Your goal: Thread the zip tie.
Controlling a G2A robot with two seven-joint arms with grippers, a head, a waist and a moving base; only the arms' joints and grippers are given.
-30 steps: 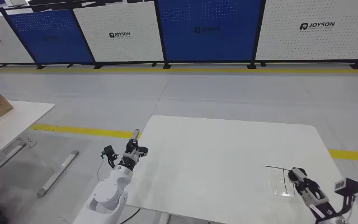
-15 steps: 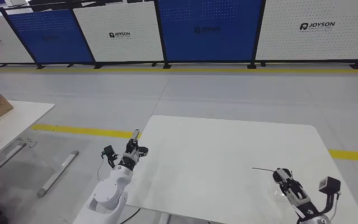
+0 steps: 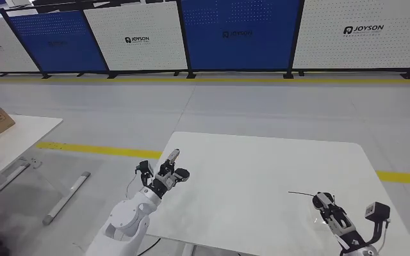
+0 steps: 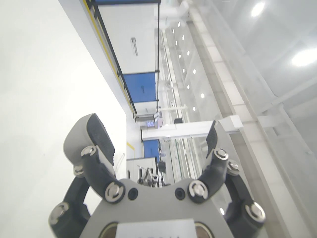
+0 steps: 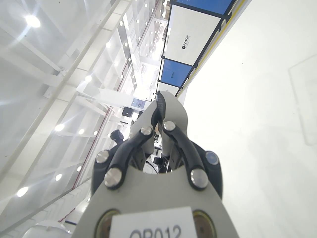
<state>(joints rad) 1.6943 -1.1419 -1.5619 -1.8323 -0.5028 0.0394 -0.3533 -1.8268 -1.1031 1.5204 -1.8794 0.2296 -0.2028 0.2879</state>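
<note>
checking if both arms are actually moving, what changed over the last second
The right gripper, shut on the zip tie, first carried it toward the middle of the table, then held still. In the last half second the left gripper, open, swung inward over the table's edge and tilted. Nothing was picked up or let go.

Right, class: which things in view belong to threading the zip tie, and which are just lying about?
Job: zip tie, in the right gripper, jaws shut; left gripper, jaws open; white table.
Lying about: floor bar, side table, partition panels.
</note>
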